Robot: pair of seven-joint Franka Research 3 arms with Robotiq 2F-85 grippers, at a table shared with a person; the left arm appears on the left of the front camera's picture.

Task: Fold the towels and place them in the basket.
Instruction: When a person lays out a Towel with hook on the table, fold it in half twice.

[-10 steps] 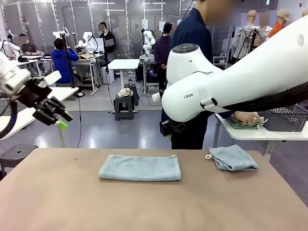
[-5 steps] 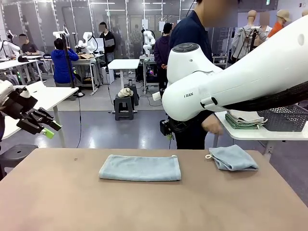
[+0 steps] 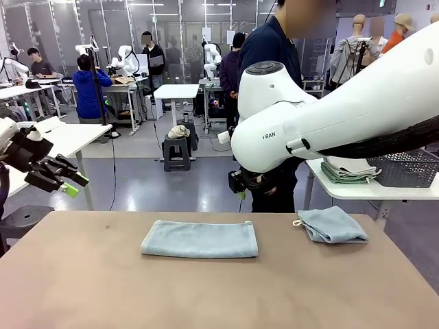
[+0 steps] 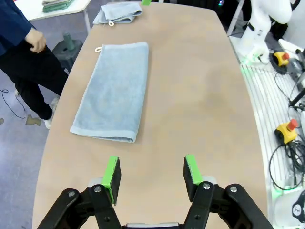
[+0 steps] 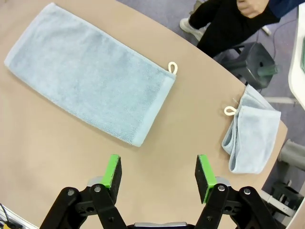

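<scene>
- As I look down, black green-padded left gripper (image 4: 151,169): fingers spread, empty.
- Right gripper (image 5: 158,171): spread, empty.
- Long pale blue-grey terry towel (image 3: 199,240): brown table (image 3: 206,295), far edge.
- Smaller folded towel (image 3: 333,225): far right corner.

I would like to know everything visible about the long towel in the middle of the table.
The long towel is a pale blue-grey rectangle of soft terry cloth. It lies flat on the brown table, with its long side running across the robot's front. It seems folded into a double layer, with neat edges. A thin white loop sticks out at its far right corner. Only the table touches it; the smaller towel lies apart, to its right.
</scene>
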